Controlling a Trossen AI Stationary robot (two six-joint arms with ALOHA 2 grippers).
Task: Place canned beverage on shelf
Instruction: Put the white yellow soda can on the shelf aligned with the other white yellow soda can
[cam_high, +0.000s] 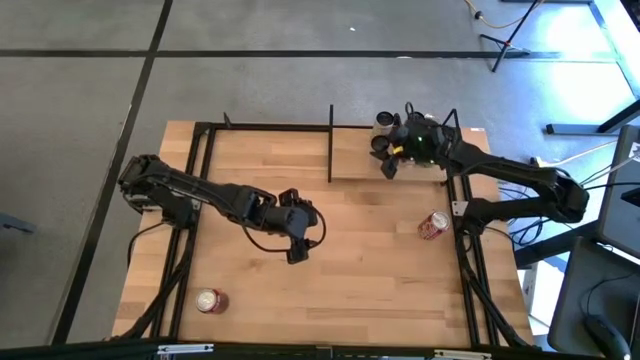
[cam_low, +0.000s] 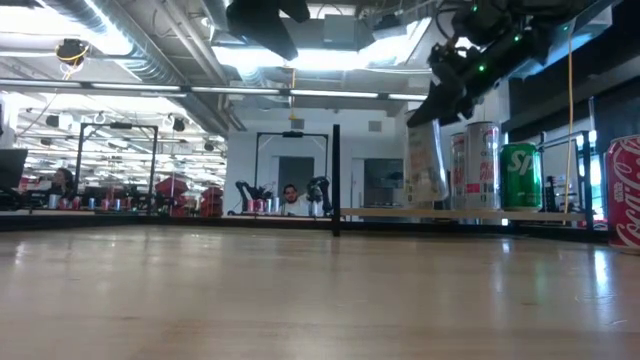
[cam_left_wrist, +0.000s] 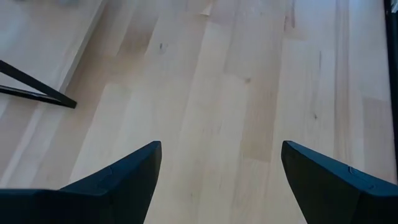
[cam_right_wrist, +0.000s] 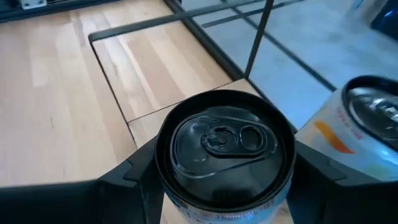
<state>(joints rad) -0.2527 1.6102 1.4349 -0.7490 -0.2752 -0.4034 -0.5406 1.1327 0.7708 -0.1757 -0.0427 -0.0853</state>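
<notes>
shelf (cam_high: 355, 165): several upright cans at its far right end
right gripper (cam_right_wrist: 224, 177): clamped on black-topped can (cam_right_wrist: 225, 146) over the shelf
left gripper (cam_left_wrist: 221, 180): fingers apart, nothing between them

Both arms are dark, jointed and trailing black cables; the right gripper (cam_high: 392, 152) carries yellow-green markings at 1 o'clock, the left gripper (cam_high: 297, 240) 2 wedge-shaped fingers (cam_left_wrist: 118, 180).

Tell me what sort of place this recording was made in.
Most likely a robotics lab or open workshop: exposed ceiling ducts and strip lights overhead, more robot arms on benches in the background, and a wooden table with two arms working among drink cans.
</notes>
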